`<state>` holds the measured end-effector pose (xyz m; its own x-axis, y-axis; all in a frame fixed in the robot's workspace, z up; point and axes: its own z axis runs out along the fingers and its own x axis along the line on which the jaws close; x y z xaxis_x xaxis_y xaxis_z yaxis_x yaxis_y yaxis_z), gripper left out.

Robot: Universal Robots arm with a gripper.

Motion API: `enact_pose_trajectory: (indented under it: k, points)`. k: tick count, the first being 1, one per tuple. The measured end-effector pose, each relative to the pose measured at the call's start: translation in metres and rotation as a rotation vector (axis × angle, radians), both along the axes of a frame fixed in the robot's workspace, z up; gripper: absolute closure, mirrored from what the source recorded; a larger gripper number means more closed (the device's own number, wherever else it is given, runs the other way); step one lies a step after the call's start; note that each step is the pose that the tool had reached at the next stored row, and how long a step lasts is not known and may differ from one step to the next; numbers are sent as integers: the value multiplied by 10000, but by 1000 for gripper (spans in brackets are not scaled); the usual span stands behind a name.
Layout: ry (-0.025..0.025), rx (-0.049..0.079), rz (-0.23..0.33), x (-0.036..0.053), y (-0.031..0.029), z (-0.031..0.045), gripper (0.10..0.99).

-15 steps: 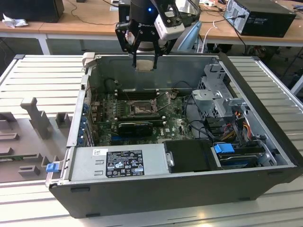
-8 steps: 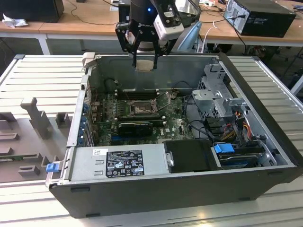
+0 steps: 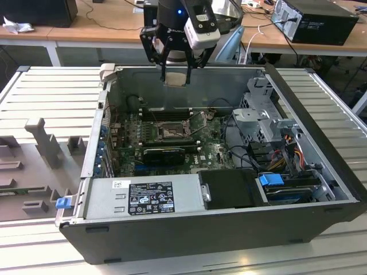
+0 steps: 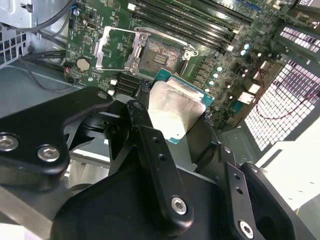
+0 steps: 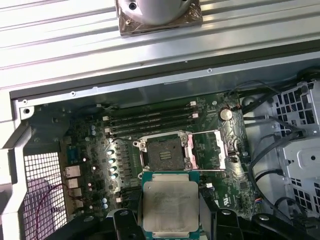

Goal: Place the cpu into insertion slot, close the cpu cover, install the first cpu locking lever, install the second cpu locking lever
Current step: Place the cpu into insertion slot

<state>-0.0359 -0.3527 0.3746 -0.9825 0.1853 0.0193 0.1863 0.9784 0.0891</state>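
My gripper hangs above the far wall of the open computer case, shut on the cpu, a flat square pale metallic chip with a green edge. In both wrist views the cpu sits between the black fingers, held well above the board. The insertion slot is an open dark square socket with a silvery rim on the green board, with nothing in it. The cpu cover is flipped open and lies beside the slot.
Long black memory slots run along the far side of the socket, and a black graphics card lies on its near side. A power supply and a drive cage fill the case's front and the exterior view's right. A grey moulded tray lies left.
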Motion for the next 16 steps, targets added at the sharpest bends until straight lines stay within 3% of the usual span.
enact_pose_trajectory:
  k: [13, 16]
  points:
    - [-1, 1, -2182, 0, 0, -32, 545]
    - [0, -1, -2448, 0, -2, -56, 545]
